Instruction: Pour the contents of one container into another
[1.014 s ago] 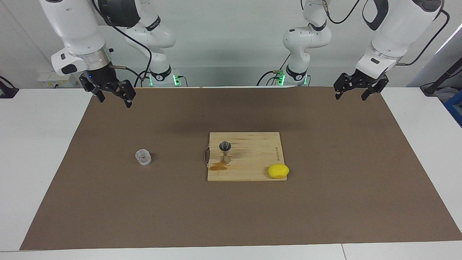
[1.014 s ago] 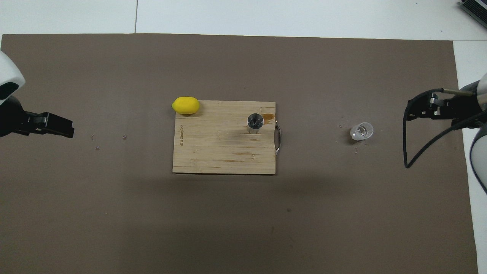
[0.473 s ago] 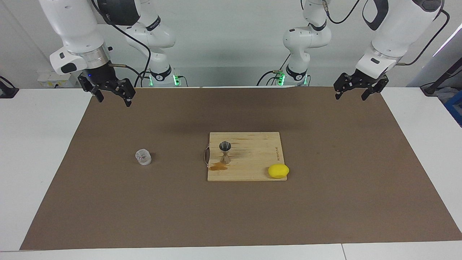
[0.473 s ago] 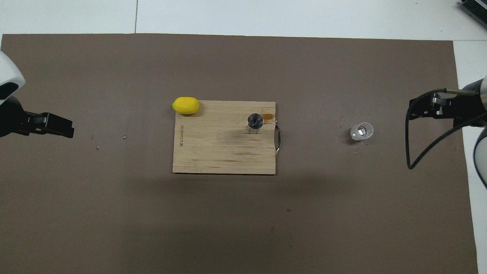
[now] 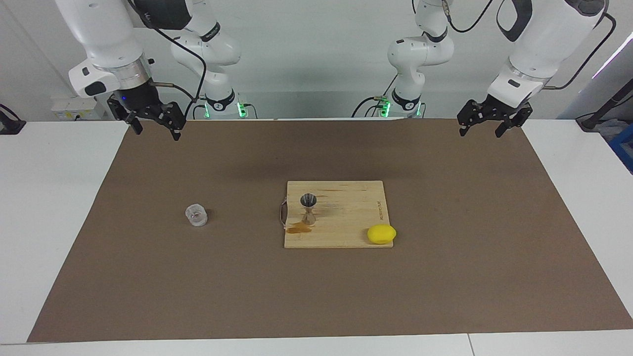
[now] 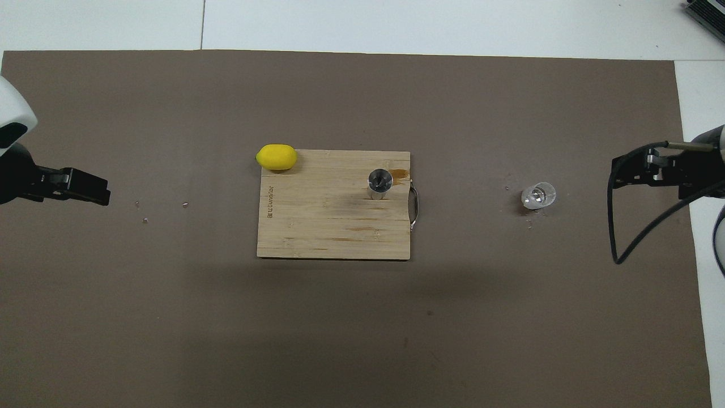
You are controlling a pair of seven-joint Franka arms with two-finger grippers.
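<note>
facing view: the glass tumbler (image 5: 197, 215) stands upright on the brown mat (image 5: 198, 287) toward the right arm's end of the table (image 5: 49, 198), well apart from the metal jigger (image 5: 308, 208), upright on the wooden board (image 5: 346, 217) by a brown spill (image 5: 298, 228). a lemon (image 5: 381, 234) lies at the board's corner. right gripper (image 5: 154, 124) and left gripper (image 5: 487, 126) hang raised over the mat's left and right sides, fingers spread, holding nothing.

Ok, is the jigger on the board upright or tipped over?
Upright. The jigger stands on its lower cone on the cutting board, open mouth up, beside a brown spill.
</note>
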